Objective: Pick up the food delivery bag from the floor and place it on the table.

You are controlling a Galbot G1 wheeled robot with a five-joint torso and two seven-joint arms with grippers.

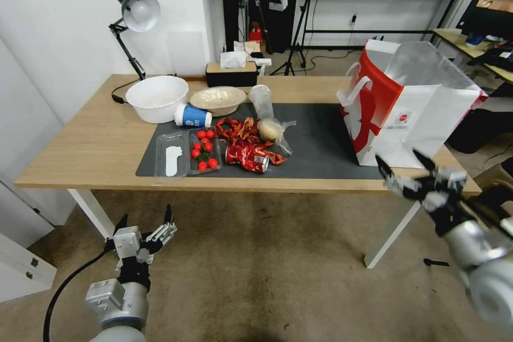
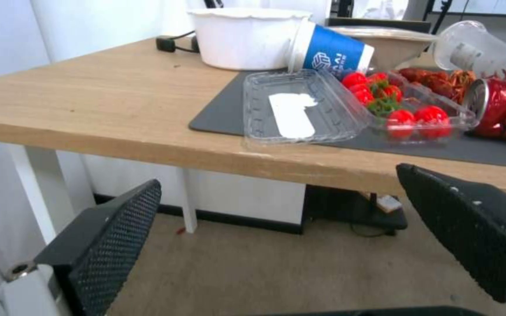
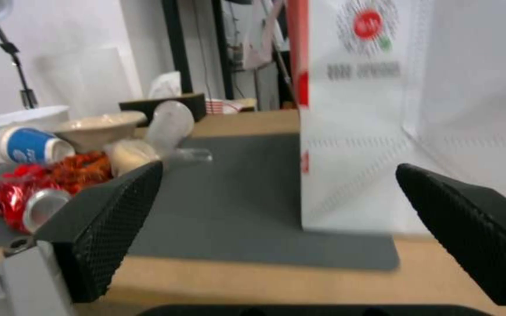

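Note:
The red-and-white food delivery bag (image 1: 406, 112) stands upright at the right end of the light-wood table (image 1: 91, 144), partly on the dark grey mat (image 1: 320, 144); its white side with the round red logo (image 3: 370, 109) fills much of the right wrist view. My right gripper (image 1: 406, 164) hovers open just in front of the bag's lower corner at the table's front edge, touching nothing. Its fingers (image 3: 101, 224) frame the bag. My left gripper (image 1: 145, 220) is open at about table height, in front of the table's left front edge.
The mat carries a clear tray of tomatoes (image 1: 204, 150), a crumpled red wrapper and can (image 1: 247, 156), a blue cup (image 1: 191, 116), a bowl and a plastic cup (image 1: 261, 99). A desk lamp (image 1: 136, 10) and tissue box (image 1: 231, 72) stand at the back. White table legs (image 1: 390, 235) flank open floor.

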